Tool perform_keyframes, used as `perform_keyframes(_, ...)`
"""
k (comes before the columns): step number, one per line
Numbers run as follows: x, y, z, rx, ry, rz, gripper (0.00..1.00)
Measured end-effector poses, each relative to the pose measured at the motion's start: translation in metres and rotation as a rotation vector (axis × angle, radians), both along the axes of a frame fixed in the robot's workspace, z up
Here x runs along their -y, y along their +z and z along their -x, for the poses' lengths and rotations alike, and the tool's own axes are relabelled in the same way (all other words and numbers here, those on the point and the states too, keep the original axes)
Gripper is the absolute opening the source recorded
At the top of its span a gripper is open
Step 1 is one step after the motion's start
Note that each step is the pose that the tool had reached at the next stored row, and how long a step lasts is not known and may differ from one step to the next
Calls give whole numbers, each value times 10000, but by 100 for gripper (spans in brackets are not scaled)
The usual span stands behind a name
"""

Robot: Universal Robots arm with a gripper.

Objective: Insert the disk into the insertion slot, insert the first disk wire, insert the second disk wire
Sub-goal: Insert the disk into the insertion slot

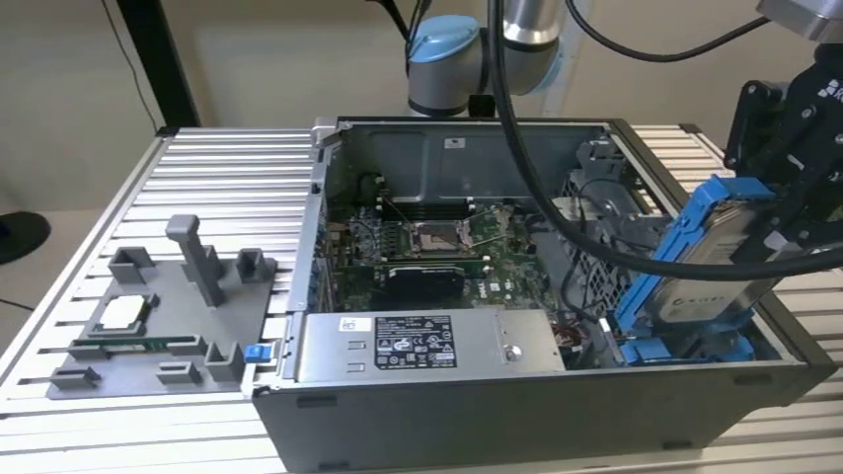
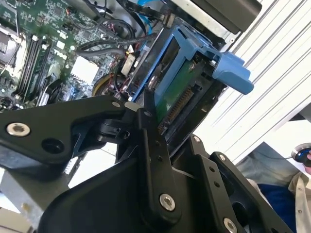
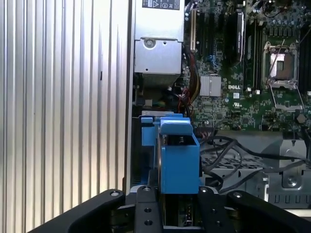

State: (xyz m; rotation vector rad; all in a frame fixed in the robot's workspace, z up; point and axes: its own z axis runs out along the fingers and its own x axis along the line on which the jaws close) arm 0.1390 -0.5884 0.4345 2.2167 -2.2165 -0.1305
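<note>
Grey labelled metal power-supply box (image 1: 415,346): well apart from gripper, toward exterior view's left. Black gripper (image 1: 788,212): clamped on flat silver disk (image 1: 705,267) in blue plastic carrier, disk tilted. Below gripper: grey metal, blue-railed insertion slot (image 1: 685,348), at disk's lower end.

the open computer case (image 1: 527,415) sits under the gripper (image 1: 777,222). inside it, to the exterior view's left of the gripper, lie the green motherboard (image 1: 448,262) with its cpu socket (image 1: 435,235) and, by the front wall, a grey labelled power-supply box (image 1: 421,344). black cables (image 1: 554,219) sag between board and gripper. well apart, farther to that left, a grey fixture plate (image 1: 158,360) with upright posts rests on the slatted metal table (image 1: 224,178).
</note>
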Motion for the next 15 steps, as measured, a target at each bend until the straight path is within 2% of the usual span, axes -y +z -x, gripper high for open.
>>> perform_keyframes(4,-71,-60,0,0,-10,-1,0)
perform_keyframes(6,-92,-85,0,0,-13,0,0)
perform_keyframes(11,-93,-141,-5,2,-13,5,0)
perform_keyframes(15,-93,-153,-42,-2,-15,-8,0)
